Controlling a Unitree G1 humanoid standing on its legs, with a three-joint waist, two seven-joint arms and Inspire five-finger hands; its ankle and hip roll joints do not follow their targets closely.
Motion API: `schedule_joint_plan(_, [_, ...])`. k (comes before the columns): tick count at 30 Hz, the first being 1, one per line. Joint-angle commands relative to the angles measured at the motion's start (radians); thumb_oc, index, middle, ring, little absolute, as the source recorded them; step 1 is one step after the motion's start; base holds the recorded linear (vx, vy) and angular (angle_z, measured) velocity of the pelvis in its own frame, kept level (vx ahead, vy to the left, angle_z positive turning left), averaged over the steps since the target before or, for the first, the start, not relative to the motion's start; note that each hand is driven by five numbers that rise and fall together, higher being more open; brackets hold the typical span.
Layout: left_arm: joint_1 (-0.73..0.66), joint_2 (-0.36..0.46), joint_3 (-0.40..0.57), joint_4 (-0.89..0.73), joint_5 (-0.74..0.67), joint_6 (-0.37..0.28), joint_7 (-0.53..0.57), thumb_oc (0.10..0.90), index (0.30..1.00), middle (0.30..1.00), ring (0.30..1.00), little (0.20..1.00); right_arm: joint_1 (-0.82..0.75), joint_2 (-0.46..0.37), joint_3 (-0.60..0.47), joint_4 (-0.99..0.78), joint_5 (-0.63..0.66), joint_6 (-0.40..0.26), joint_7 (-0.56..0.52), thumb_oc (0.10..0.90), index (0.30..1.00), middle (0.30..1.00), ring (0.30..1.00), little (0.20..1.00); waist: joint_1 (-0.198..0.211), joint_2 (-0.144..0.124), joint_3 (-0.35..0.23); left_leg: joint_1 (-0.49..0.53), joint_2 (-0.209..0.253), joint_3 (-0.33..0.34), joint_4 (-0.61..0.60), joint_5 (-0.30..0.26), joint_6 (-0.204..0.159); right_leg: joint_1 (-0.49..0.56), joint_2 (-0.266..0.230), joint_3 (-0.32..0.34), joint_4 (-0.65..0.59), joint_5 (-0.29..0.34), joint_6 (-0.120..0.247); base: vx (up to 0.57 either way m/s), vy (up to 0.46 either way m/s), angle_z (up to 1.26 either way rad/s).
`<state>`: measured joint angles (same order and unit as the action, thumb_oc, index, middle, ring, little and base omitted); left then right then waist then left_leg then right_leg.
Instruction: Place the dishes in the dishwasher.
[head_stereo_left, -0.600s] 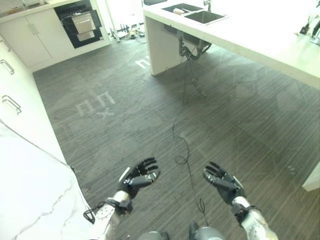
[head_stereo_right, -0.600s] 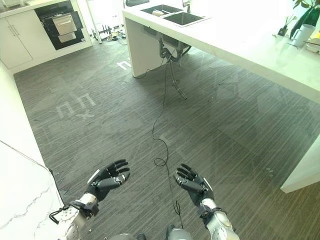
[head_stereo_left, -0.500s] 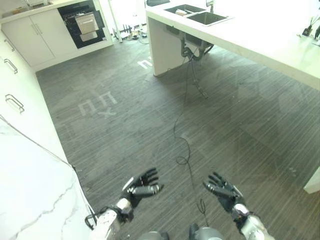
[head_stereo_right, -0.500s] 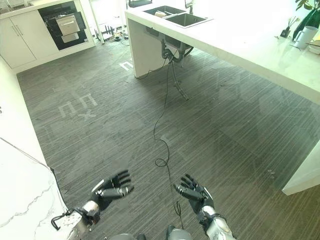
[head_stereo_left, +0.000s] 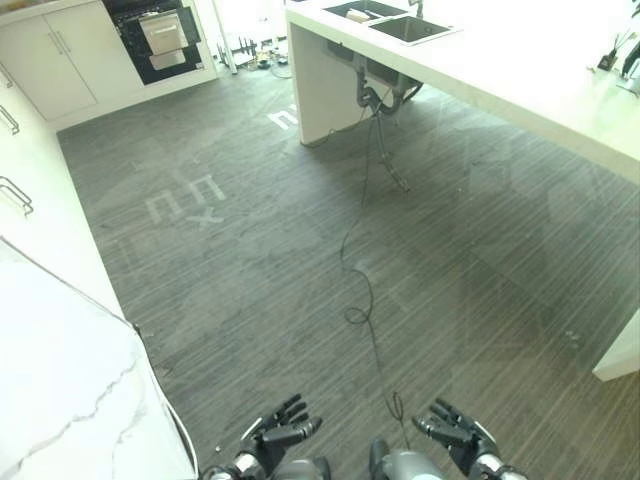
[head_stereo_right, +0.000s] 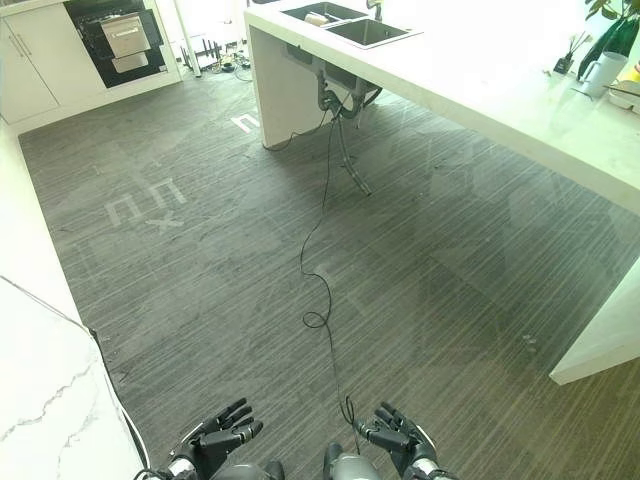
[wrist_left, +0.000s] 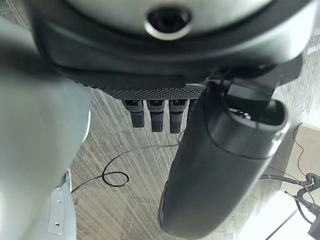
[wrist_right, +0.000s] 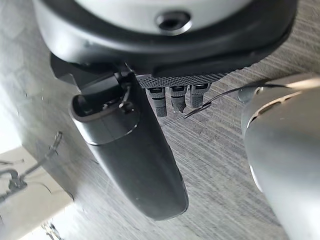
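Dishwasher (head_stereo_left: 158, 40) far off at the room's far wall, set into the white cabinets (head_stereo_left: 60, 60), dark front open with a pale rack or drawer showing inside. Dishes hard to make out: something small and pale lying in the sink (head_stereo_right: 345, 22) on the long white table (head_stereo_right: 500, 90), too small to tell what; a white mug (head_stereo_right: 605, 70) and a plant (head_stereo_right: 612, 30) farther along the same table. Nothing carried toward the dishwasher.

Left hand (head_stereo_left: 275, 440) low at the near edge, fingers spread and relaxed, holding nothing; left wrist view shows fingers (wrist_left: 155, 117) straight over bare floor. Right hand (head_stereo_left: 455, 438) beside it, well apart, likewise loose and empty; fingers (wrist_right: 175, 100) straight in the right wrist view.

Wide stretch of grey plank floor (head_stereo_left: 300, 260) between hands and everything else, with pale tape marks (head_stereo_left: 185, 195) on it.

Step in hand, by judgement: the approach, before any pickup. Next move likely calls for walking to the table by the sink, getting within arm's reach, then closing one hand on a dish. Risk: tangling with what lies on the floor along the way.
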<state>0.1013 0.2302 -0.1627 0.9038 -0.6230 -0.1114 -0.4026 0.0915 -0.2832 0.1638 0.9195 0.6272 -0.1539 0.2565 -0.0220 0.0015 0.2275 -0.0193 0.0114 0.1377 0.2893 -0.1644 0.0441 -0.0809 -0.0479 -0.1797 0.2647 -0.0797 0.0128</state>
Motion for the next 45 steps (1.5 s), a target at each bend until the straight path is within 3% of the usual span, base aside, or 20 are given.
schedule_joint_plan(1, [-0.038,-0.015,-0.014,-0.027,0.020,-0.031,-0.035,0.800,0.900,0.900,0.900,0.900,-0.062,-0.054,0.000,-0.028,-0.082,-0.135,-0.046,0.800,0.900,0.900,0.900,0.900,0.002,0.022,-0.028,-0.018,0.022,0.000,0.011,-0.061,-0.044,0.047,-0.042,-0.037,0.035,-0.126,0.053,0.00,0.000,0.00])
schedule_joint_plan(7, [-0.079,-0.020,-0.046,0.002,0.086,-0.088,0.025,0.800,0.900,0.900,0.900,0.900,-0.075,-0.063,0.038,-0.034,-0.154,-0.156,-0.138,0.800,0.900,0.900,0.900,0.900,-0.012,0.035,-0.026,-0.021,0.032,0.008,0.011,-0.054,-0.051,0.044,-0.044,-0.039,0.035,-0.124,0.050,0.00,0.000,0.00])
schedule_joint_plan(15, [-0.124,0.005,-0.063,-0.078,0.246,-0.110,0.308,0.800,0.900,0.900,0.900,0.900,-0.084,-0.085,0.045,-0.155,-0.124,-0.163,-0.238,0.800,0.900,0.900,0.900,0.900,-0.030,0.045,-0.017,-0.011,0.049,0.027,0.011,-0.039,-0.066,0.052,-0.037,-0.043,0.035,-0.128,0.036,0.02,-0.052,-0.02])
schedule_joint_plan(18, [-0.130,0.033,-0.056,-0.138,0.304,-0.092,0.379,0.800,0.900,0.900,0.900,0.900,-0.073,-0.115,0.014,-0.198,-0.079,-0.165,-0.219,0.800,0.900,0.900,0.900,0.900,-0.035,0.040,-0.008,0.008,0.052,0.027,0.011,-0.019,-0.075,0.061,-0.033,-0.042,0.035,-0.130,0.017,0.07,-0.076,-0.01])
schedule_joint_plan(20, [-0.129,0.041,-0.044,-0.150,0.290,-0.079,0.406,0.800,0.900,0.900,0.900,0.900,-0.071,-0.124,-0.010,-0.223,-0.046,-0.171,-0.213,0.800,0.900,0.900,0.900,0.900,-0.034,0.017,0.003,0.039,0.029,0.058,0.011,0.007,-0.068,0.063,-0.056,-0.037,0.035,-0.122,0.005,0.11,-0.113,-0.04])
schedule_joint_plan(21, [-0.133,0.044,-0.034,-0.154,0.310,-0.097,0.409,0.800,0.900,0.900,0.900,0.900,-0.068,-0.129,-0.023,-0.237,-0.035,-0.177,-0.219,0.800,0.900,0.900,0.900,0.900,-0.030,-0.006,0.012,0.035,0.018,0.084,0.052,0.052,-0.067,0.068,-0.074,-0.033,0.035,-0.122,-0.007,0.10,-0.190,-0.14])
schedule_joint_plan(22, [-0.140,0.049,-0.028,-0.161,0.332,-0.108,0.401,0.800,0.900,0.900,0.900,0.900,-0.058,-0.138,-0.037,-0.247,-0.019,-0.181,-0.223,0.800,0.900,0.900,0.900,0.900,-0.030,-0.014,0.029,-0.064,0.040,0.085,0.233,0.095,-0.082,0.074,-0.070,-0.036,0.035,-0.118,-0.025,0.11,-0.189,-0.06])
schedule_joint_plan(24, [-0.140,0.054,-0.021,-0.182,0.347,-0.104,0.383,0.800,0.900,0.900,0.900,0.900,-0.042,-0.141,-0.065,-0.243,-0.013,-0.188,-0.220,0.800,0.900,0.900,0.900,0.900,-0.026,-0.001,0.058,-0.186,0.077,0.091,0.332,0.162,-0.120,0.113,-0.036,-0.034,0.035,-0.139,-0.040,0.28,-0.083,0.32])
schedule_joint_plan(27, [-0.115,0.054,-0.017,-0.198,0.339,-0.102,0.389,0.800,0.900,0.900,0.900,0.900,-0.039,-0.135,-0.064,-0.251,-0.067,-0.191,-0.230,0.800,0.900,0.900,0.900,0.900,-0.007,0.011,0.071,-0.218,0.064,0.084,0.201,0.235,-0.133,0.139,-0.020,-0.020,0.035,-0.153,-0.038,0.31,0.089,0.11])
schedule_joint_plan(29, [-0.083,0.054,-0.006,-0.204,0.304,-0.101,0.400,0.800,0.900,0.900,0.900,0.900,-0.040,-0.142,-0.035,-0.269,-0.177,-0.169,-0.304,0.800,0.900,0.900,0.900,0.900,0.041,0.035,0.086,-0.276,0.047,0.010,0.011,0.382,-0.146,0.165,0.002,0.003,0.035,-0.152,-0.039,0.45,0.270,-0.21])
schedule_joint_plan(30, [-0.076,0.053,-0.005,-0.204,0.298,-0.098,0.397,0.800,0.900,0.900,0.900,0.900,-0.043,-0.146,-0.026,-0.270,-0.190,-0.158,-0.319,0.800,0.900,0.900,0.900,0.900,0.054,0.046,0.090,-0.309,0.063,-0.001,0.011,0.379,-0.148,0.176,0.009,0.001,0.035,-0.157,-0.041,0.54,0.266,-0.31])
schedule_joint_plan(31, [-0.075,0.050,-0.008,-0.203,0.298,-0.096,0.393,0.800,0.900,0.900,0.900,0.900,-0.044,-0.149,-0.019,-0.271,-0.202,-0.148,-0.327,0.800,0.900,0.900,0.900,0.900,0.056,0.040,0.090,-0.317,0.063,0.000,0.011,0.359,-0.157,0.195,0.000,-0.003,0.035,-0.176,-0.041,0.37,0.251,-0.68])
schedule_joint_plan(33, [-0.074,0.048,-0.011,-0.205,0.299,-0.098,0.386,0.800,0.900,0.900,0.900,0.900,-0.056,-0.151,0.003,-0.270,-0.238,-0.149,-0.350,0.800,0.900,0.900,0.900,0.900,0.063,0.045,0.087,-0.312,0.082,0.052,0.011,0.301,-0.125,0.211,-0.005,-0.019,0.035,-0.182,-0.036,0.31,0.251,-0.81])
schedule_joint_plan(35, [-0.059,0.043,-0.010,-0.208,0.262,-0.074,0.386,0.800,0.900,0.900,0.900,0.900,-0.059,-0.141,0.016,-0.269,-0.262,-0.147,-0.376,0.800,0.900,0.900,0.900,0.900,0.078,0.035,0.080,-0.298,0.062,0.049,0.011,0.247,-0.096,0.252,-0.017,-0.017,0.035,-0.201,-0.021,0.34,0.210,0.13])
schedule_joint_plan(37, [-0.034,0.033,0.011,-0.200,0.221,-0.052,0.356,0.800,0.900,0.900,0.900,0.900,-0.046,-0.122,0.014,-0.268,-0.251,-0.141,-0.395,0.800,0.900,0.900,0.900,0.900,0.096,0.004,0.063,-0.262,0.026,0.053,0.011,0.174,-0.068,0.325,-0.037,-0.023,0.035,-0.236,0.005,0.41,0.147,-0.47])
schedule_joint_plan(39, [-0.014,0.034,0.013,-0.199,0.264,-0.079,0.339,0.800,0.900,0.900,0.900,0.900,-0.026,-0.103,-0.002,-0.273,-0.241,-0.143,-0.404,0.800,0.900,0.900,0.900,0.900,0.097,-0.009,0.036,-0.226,0.001,0.069,0.011,0.123,-0.021,0.368,-0.046,-0.030,0.107,-0.137,0.053,0.39,0.242,-0.34])
schedule_joint_plan(42, [-0.015,0.059,-0.030,-0.233,0.273,-0.065,0.361,0.800,0.900,0.900,0.900,0.900,-0.009,-0.092,-0.008,-0.306,-0.250,-0.155,-0.426,0.800,0.900,0.900,0.900,0.900,0.059,-0.007,0.040,-0.175,-0.054,0.045,0.011,0.059,0.060,0.153,-0.055,0.064,0.562,0.079,0.153,0.25,0.283,0.00])
schedule_joint_plan(43, [-0.021,0.069,-0.040,-0.238,0.267,-0.052,0.365,0.800,0.900,0.900,0.900,0.900,-0.007,-0.089,-0.002,-0.308,-0.240,-0.161,-0.433,0.800,0.900,0.900,0.900,0.900,0.053,-0.001,0.042,-0.164,-0.064,0.030,0.011,0.052,0.074,0.078,-0.056,0.069,0.668,0.102,0.154,0.23,0.212,0.18])
schedule_joint_plan(44, [-0.030,0.079,-0.050,-0.238,0.256,-0.042,0.363,0.800,0.900,0.900,0.900,0.900,-0.012,-0.087,0.013,-0.299,-0.230,-0.183,-0.446,0.800,0.900,0.900,0.900,0.900,0.044,0.015,0.050,-0.140,-0.068,0.004,0.011,0.042,0.087,-0.011,-0.078,0.053,0.751,0.083,0.125,0.25,0.161,0.27])
schedule_joint_plan(45, [-0.032,0.079,-0.056,-0.233,0.258,-0.048,0.359,0.800,0.900,0.900,0.900,0.900,-0.018,-0.091,0.021,-0.297,-0.238,-0.194,-0.450,0.800,0.900,0.900,0.900,0.900,0.036,0.025,0.060,-0.110,-0.070,-0.008,0.011,0.030,0.094,-0.063,-0.087,0.025,0.746,0.057,0.109,0.32,0.106,0.36])
